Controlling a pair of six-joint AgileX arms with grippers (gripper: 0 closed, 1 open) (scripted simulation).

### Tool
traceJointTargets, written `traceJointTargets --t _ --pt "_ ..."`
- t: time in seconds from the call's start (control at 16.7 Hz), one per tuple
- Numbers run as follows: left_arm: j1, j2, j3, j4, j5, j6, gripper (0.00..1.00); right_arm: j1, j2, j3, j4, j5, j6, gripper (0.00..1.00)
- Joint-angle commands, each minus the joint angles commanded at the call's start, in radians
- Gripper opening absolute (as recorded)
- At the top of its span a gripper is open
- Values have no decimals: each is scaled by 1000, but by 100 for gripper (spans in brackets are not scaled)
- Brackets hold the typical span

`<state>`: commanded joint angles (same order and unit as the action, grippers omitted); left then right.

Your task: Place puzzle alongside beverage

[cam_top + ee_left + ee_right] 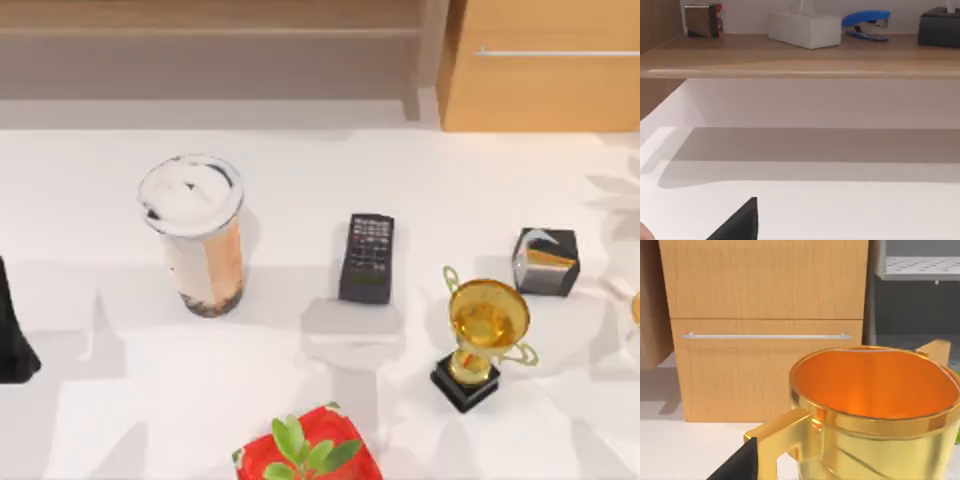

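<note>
The beverage (195,235), a tall clear cup of peach-and-cream milk tea with a white foamy top, stands upright at the table's left middle. The puzzle is out of view. My left arm (12,330) shows as a dark shape at the table's left edge, well left of the beverage. A dark part of the left gripper (740,222) shows in the left wrist view over bare white table. A dark part of the right gripper (737,462) sits close behind the gold trophy (875,410) in the right wrist view.
A black remote (367,257) lies at the centre. The gold trophy (485,330) stands to its right, with a dark printed cube (546,262) behind it. A red pot with a green plant (305,455) sits at the front edge. A wooden cabinet (540,65) rises at back right.
</note>
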<state>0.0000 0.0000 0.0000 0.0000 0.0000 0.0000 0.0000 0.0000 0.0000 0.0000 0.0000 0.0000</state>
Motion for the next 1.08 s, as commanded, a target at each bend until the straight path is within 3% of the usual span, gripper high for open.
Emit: traceJointTargets --t 0.24,0.42,0.66,1.08 --pt "-12 32 32 5 -11 0 100 0 0 0 0 0 0 100" --pt "-53 160 157 21 -51 2 100 0 0 0 0 0 0 100" --pt "-138 468 448 56 -131 5 100 0 0 0 0 0 0 100" --pt "-316 1187 1075 124 -295 11 100 0 0 0 0 0 0 100"
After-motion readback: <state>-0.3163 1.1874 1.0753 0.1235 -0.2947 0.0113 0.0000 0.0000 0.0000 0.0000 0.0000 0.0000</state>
